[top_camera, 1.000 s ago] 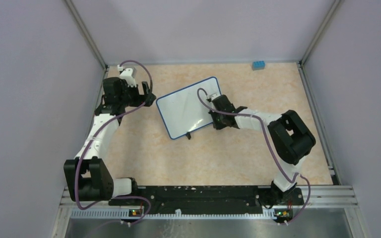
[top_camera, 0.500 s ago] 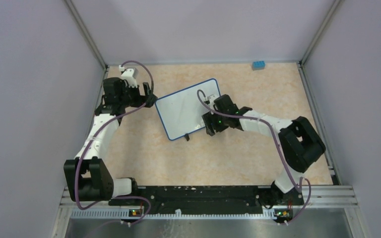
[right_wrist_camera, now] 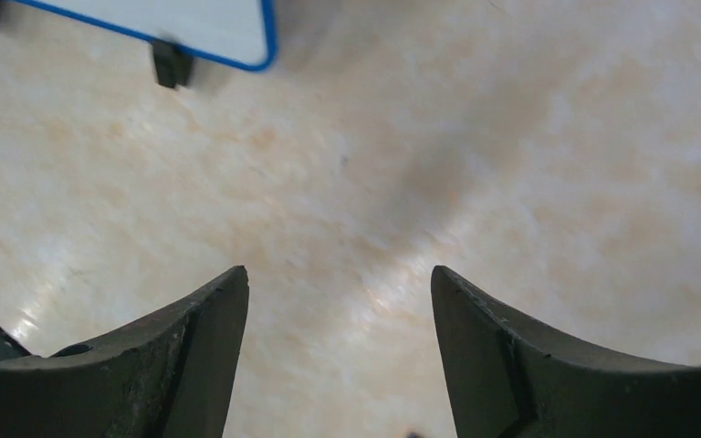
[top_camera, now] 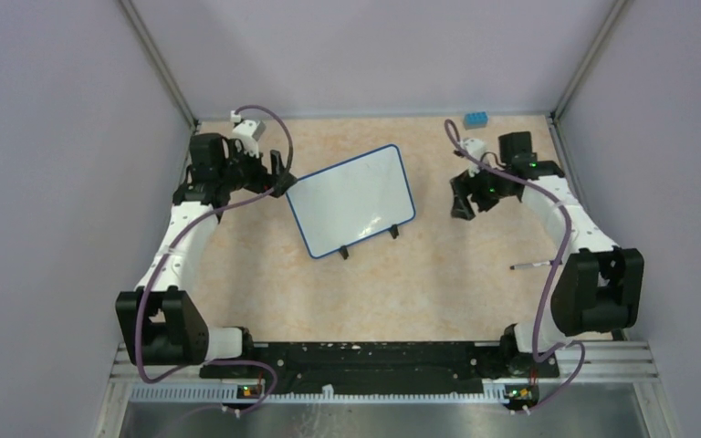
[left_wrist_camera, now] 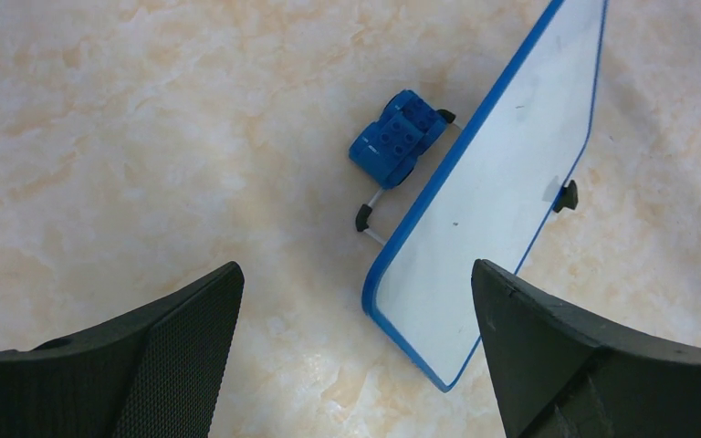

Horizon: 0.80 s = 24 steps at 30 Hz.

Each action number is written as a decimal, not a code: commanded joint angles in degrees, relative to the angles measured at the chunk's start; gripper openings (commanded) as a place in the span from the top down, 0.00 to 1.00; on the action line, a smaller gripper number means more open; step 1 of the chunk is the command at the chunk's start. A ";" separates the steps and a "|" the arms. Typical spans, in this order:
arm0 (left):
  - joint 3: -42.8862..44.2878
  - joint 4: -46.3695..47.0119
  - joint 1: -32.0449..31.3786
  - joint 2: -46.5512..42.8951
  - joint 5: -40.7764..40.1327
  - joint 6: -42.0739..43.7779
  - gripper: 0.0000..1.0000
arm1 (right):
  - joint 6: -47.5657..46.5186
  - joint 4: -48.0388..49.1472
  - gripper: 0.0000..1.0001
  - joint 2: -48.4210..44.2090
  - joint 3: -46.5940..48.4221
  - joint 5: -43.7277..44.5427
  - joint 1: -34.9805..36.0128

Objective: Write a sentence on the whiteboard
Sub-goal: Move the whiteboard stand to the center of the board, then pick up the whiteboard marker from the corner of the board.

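The whiteboard [top_camera: 351,199] stands tilted on two black feet at mid-table, white with a thin blue frame. Its face looks blank; the sentence is not visible on it. My left gripper [top_camera: 280,179] hovers open just off the board's left corner, nothing between its fingers. The left wrist view has that corner of the whiteboard [left_wrist_camera: 502,201] ahead of the open left gripper [left_wrist_camera: 356,351]. My right gripper [top_camera: 463,204] hangs open and empty to the right of the board, apart from it. In the right wrist view the right gripper [right_wrist_camera: 338,306] is over bare table, the whiteboard [right_wrist_camera: 210,18] at top left.
A thin pale marker [top_camera: 531,265] lies on the table beside the right arm's elbow. A blue studded block [top_camera: 476,119] sits at the back right edge, and another blue studded piece [left_wrist_camera: 399,137] shows behind the board. Grey walls close in the table on three sides.
My right arm has swung away from the board's right edge to the back right, and its jaws have opened. The marker now lies on the table. The left gripper has barely shifted.
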 commanded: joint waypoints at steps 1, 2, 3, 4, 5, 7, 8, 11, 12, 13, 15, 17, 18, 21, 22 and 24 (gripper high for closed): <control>5.71 -3.27 -2.98 1.39 5.52 6.28 0.01 | -24.01 -19.73 0.30 -1.56 6.30 1.44 -8.57; 6.15 -3.91 -3.71 1.73 6.24 6.92 0.01 | -28.09 -20.79 0.31 -1.49 6.51 5.01 -9.23; 6.48 -4.37 -4.45 2.09 6.44 7.24 0.01 | -31.07 -21.82 0.32 -1.52 6.53 8.67 -10.81; 6.76 -4.75 -5.17 2.46 6.58 7.58 0.01 | -33.64 -22.36 0.33 -1.70 6.35 12.04 -11.75; 6.96 -5.26 -5.90 2.79 7.00 8.06 0.01 | -35.78 -22.32 0.34 -2.05 5.75 15.42 -12.13; 7.69 -6.47 -7.29 3.77 7.68 8.82 0.01 | -40.32 -22.17 0.35 -2.76 4.37 21.70 -12.20; 8.09 -7.09 -7.93 4.31 7.69 9.10 0.01 | -42.43 -22.23 0.36 -3.06 3.68 24.23 -12.20; 9.30 -8.30 -9.46 5.64 7.60 9.40 0.01 | -46.85 -23.39 0.37 -2.78 2.46 29.06 -12.25; 9.81 -8.62 -9.74 5.98 7.69 9.35 0.01 | -47.91 -23.45 0.37 -2.51 1.92 30.21 -12.20; 10.09 -8.97 -10.00 6.33 7.66 9.34 0.01 | -49.18 -23.00 0.38 -2.43 0.84 31.43 -12.20; 10.71 -9.41 -10.44 6.81 7.70 9.29 0.01 | -52.43 -19.94 0.39 -2.69 -2.80 34.31 -12.29; 11.28 -9.82 -10.97 6.90 7.59 9.19 0.01 | -55.80 -16.35 0.39 -3.30 -7.48 36.91 -12.22; 11.40 -10.04 -11.32 6.83 7.47 9.19 0.01 | -56.91 -14.55 0.39 -3.56 -9.52 37.51 -12.21; 11.27 -10.08 -11.77 6.29 7.25 9.10 0.01 | -59.12 -9.84 0.39 -3.26 -13.90 38.41 -12.20; 11.33 -10.08 -11.90 6.13 7.30 8.90 0.01 | -59.43 -8.60 0.39 -3.06 -14.68 38.31 -12.22; 11.45 -10.29 -12.30 6.01 7.36 8.75 0.01 | -60.25 -7.60 0.38 -2.54 -15.25 37.69 -12.21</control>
